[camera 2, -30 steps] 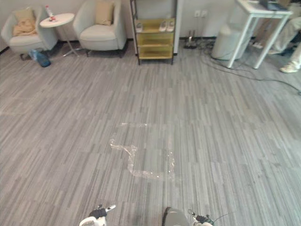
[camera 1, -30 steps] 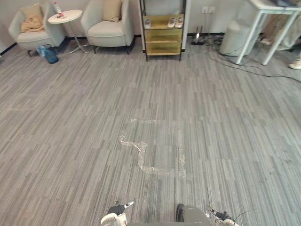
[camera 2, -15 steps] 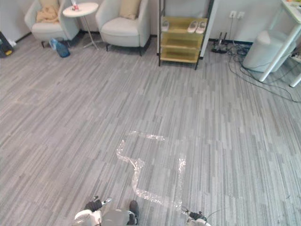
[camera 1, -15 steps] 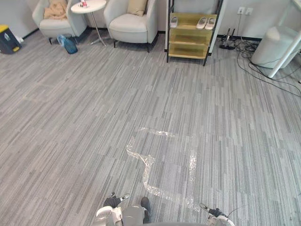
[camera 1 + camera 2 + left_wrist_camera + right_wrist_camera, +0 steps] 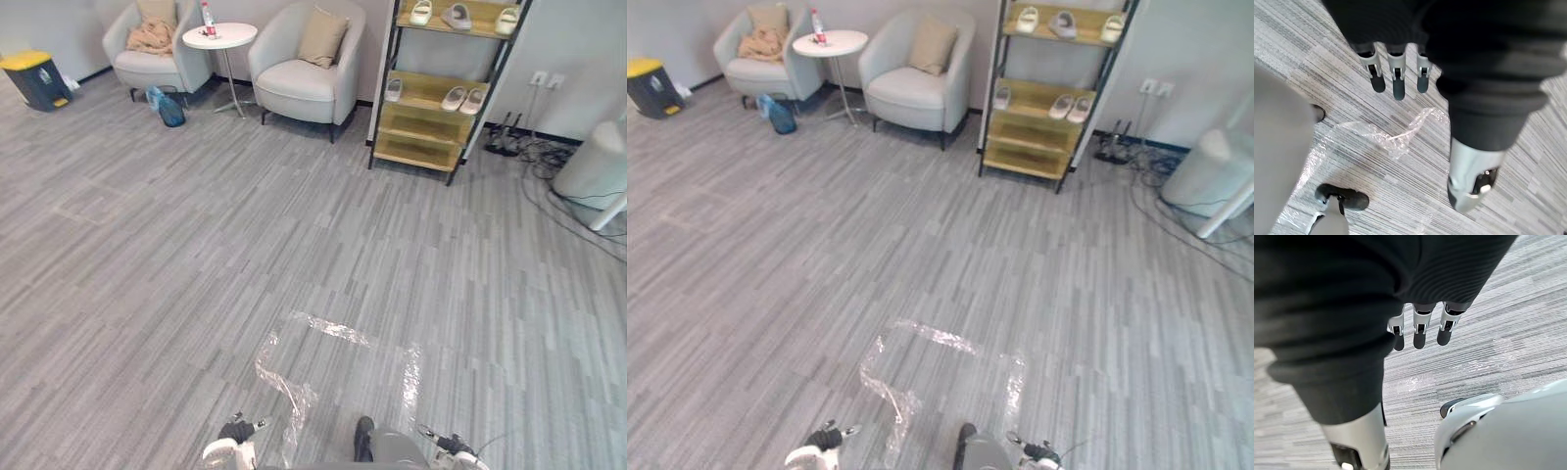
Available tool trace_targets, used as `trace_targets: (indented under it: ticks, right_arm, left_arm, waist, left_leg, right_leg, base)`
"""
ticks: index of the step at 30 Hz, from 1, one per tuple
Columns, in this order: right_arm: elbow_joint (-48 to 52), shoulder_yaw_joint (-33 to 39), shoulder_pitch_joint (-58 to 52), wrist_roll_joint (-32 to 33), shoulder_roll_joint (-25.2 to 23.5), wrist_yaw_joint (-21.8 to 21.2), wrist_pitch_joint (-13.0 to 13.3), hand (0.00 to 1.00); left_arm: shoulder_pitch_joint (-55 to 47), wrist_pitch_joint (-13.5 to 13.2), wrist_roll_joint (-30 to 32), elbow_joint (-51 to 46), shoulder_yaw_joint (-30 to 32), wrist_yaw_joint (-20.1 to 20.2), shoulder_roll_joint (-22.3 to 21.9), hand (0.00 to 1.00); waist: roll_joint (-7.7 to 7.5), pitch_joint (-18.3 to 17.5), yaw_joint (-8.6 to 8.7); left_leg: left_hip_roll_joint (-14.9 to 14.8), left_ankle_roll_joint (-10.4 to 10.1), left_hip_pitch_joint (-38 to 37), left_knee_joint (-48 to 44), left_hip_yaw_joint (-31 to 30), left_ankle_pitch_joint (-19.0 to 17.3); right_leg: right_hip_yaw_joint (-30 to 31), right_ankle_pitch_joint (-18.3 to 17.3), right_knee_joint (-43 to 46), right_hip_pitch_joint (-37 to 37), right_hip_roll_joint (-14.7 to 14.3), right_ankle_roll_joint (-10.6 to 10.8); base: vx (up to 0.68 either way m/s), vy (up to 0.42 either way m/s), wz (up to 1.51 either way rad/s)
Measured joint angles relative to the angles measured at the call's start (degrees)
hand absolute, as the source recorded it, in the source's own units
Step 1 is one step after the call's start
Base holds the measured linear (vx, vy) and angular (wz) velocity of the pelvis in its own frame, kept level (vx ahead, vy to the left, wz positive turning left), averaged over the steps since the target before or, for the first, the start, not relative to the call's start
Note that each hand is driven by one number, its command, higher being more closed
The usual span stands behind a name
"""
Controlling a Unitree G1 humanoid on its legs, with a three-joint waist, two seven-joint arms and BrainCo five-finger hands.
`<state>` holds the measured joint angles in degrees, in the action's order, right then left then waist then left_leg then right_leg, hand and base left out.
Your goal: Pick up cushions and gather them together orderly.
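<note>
— Where are the cushions?
— A tan cushion (image 5: 321,37) leans against the back of the nearer armchair (image 5: 294,83); a second cushion (image 5: 157,10) stands on the farther armchair (image 5: 137,64), above a rumpled cloth (image 5: 152,37); both are across the room, well apart from the fingers.
— And the hands?
— The left hand (image 5: 1395,73) and right hand (image 5: 1420,328) hang over the floor (image 5: 147,245); their fingers are straight, slightly apart, holding nothing.
— The room?
— Grey striped flooring; crinkled clear tape (image 5: 294,392) near the hands; a shoe shelf (image 5: 431,108) beside the nearer armchair.

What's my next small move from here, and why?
Probably walk forward toward the beige cushion on the nearer armchair: it sits far across the floor, and the left robot hand and right robot hand hang open, holding nothing.
</note>
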<state>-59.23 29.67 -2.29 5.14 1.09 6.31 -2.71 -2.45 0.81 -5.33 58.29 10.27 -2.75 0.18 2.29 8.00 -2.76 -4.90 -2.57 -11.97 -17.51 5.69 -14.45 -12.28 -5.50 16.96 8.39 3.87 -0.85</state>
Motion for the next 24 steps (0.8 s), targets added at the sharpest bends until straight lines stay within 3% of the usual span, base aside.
trace_targets:
  ticks: [1,2,3,4,5,8,9,10,11,14,16,24]
  right_arm:
    - [0.03,-0.27,-0.08,0.00,-0.05,-0.03,-0.04,0.00]
    - [0.58,-1.95,-0.07,0.03,-0.06,0.09,-0.09,0.00]
    - [1.13,-3.17,-0.37,0.26,-0.14,0.17,-0.09,0.00]
    - [1.41,-3.45,-0.32,0.95,-0.21,0.18,-0.09,0.00]
    - [1.62,-3.35,-0.32,1.77,-0.30,0.32,-0.09,0.00]
    - [2.22,-3.38,0.85,1.86,-0.98,0.52,-0.06,0.00]
    - [2.06,-3.32,0.75,1.85,-1.08,0.51,-0.09,0.00]
    - [2.07,-2.91,0.45,1.81,-0.83,0.47,-0.09,0.00]
    - [1.95,-2.67,0.44,1.79,-1.07,0.62,-0.21,0.00]
    - [1.96,-2.62,-1.61,1.71,-2.25,0.50,-0.34,0.00]
    - [1.96,-2.10,-2.51,1.58,-3.15,0.46,-0.47,0.00]
    - [1.12,-0.38,-2.88,1.58,-2.38,-0.19,-0.78,0.00]
  left_arm:
    - [0.04,0.01,0.39,-0.48,0.41,0.30,0.00,0.00]
    - [0.02,0.01,0.71,-1.74,1.88,0.66,-0.54,0.00]
    - [-0.16,-0.05,0.71,-2.42,2.29,0.66,-0.55,0.00]
    - [-0.64,-0.06,0.71,-3.11,2.25,0.69,-0.73,0.00]
    - [-0.76,-0.08,0.68,-3.39,2.25,0.68,-0.71,0.00]
    - [-0.70,-0.09,0.70,-3.73,2.13,0.60,-0.70,0.00]
    - [-0.66,-0.08,0.69,-3.69,2.01,0.58,-0.80,0.00]
    - [-0.66,-0.08,0.71,-3.52,1.51,0.57,-0.97,0.00]
    - [-0.40,-0.06,0.70,-3.40,1.51,0.59,-0.55,0.00]
    - [-0.23,-0.04,0.75,-2.49,0.18,0.59,1.53,0.00]
    - [0.13,-0.02,0.76,-1.92,-0.41,0.65,1.82,0.00]
    - [-0.07,0.03,0.77,-0.09,-1.47,0.71,1.58,0.00]
  waist:
    - [-0.17,0.11,0.07]
    - [0.09,0.41,-0.29]
    - [0.38,0.61,-0.88]
    - [0.32,0.59,-1.12]
    - [0.20,0.54,-1.18]
    - [-0.04,0.48,-1.60]
    - [0.02,0.41,-1.84]
    - [0.47,0.15,-2.06]
    - [0.10,-0.17,-2.44]
    - [-3.24,-1.97,-2.28]
    - [-4.05,-2.47,-2.19]
    - [-2.37,-2.41,-2.20]
  left_leg:
    - [-1.00,-0.57,3.09,-7.36,-0.04,0.05]
    - [-4.02,-2.83,10.15,-23.60,0.08,1.87]
    - [-5.66,-2.39,13.13,-30.55,0.20,1.60]
    - [-6.29,-2.14,15.23,-32.73,0.83,0.74]
    - [-6.52,-1.67,16.00,-31.63,1.90,0.07]
    - [-2.99,-1.39,17.08,-12.14,-0.11,-0.97]
    - [-1.05,-1.13,16.65,-4.81,-3.89,0.70]
    - [0.26,-2.79,16.07,0.00,-7.50,6.42]
    - [0.64,-3.44,14.57,0.70,-6.74,6.46]
    - [3.18,-2.95,11.37,4.06,-4.37,6.70]
    - [4.33,-2.29,9.41,5.00,-4.38,6.78]
    - [4.89,-1.02,6.41,8.55,-4.64,6.54]
  right_leg:
    - [-0.72,-0.48,-0.76,-1.51,-0.24,0.05]
    - [-1.71,-2.04,-1.85,-4.82,-1.42,-1.25]
    - [-1.72,-2.88,-2.14,-6.89,-2.17,-2.22]
    - [-1.68,-3.41,-2.59,-9.10,-2.47,-1.71]
    - [-1.71,-3.48,-3.19,-10.30,-2.46,-1.51]
    - [2.05,-4.18,-5.09,-12.61,-1.94,-0.25]
    - [3.46,-4.55,-5.00,-12.69,-1.81,0.36]
    - [5.00,-5.17,-4.43,-12.81,-2.28,1.36]
    - [6.58,-5.45,-4.19,-13.56,-1.95,1.86]
    - [7.95,-5.82,-5.45,-15.03,0.94,3.07]
    - [8.10,-5.35,-6.44,-16.84,1.91,3.77]
    - [9.66,-5.32,-8.45,-18.40,1.74,3.76]
  base:
    - [0.33,-0.202,0.44]
    - [0.36,-0.150,0.30]
    - [0.36,-0.121,0.10]
    - [0.33,-0.081,-0.17]
    - [0.28,-0.049,-0.36]
    - [0.31,0.065,-0.58]
    - [0.29,0.184,-0.72]
    - [0.25,0.172,-0.73]
    - [0.33,0.182,-0.55]
    - [0.26,0.171,-0.23]
    - [0.18,0.121,-0.04]
    - [0.02,0.017,-0.03]
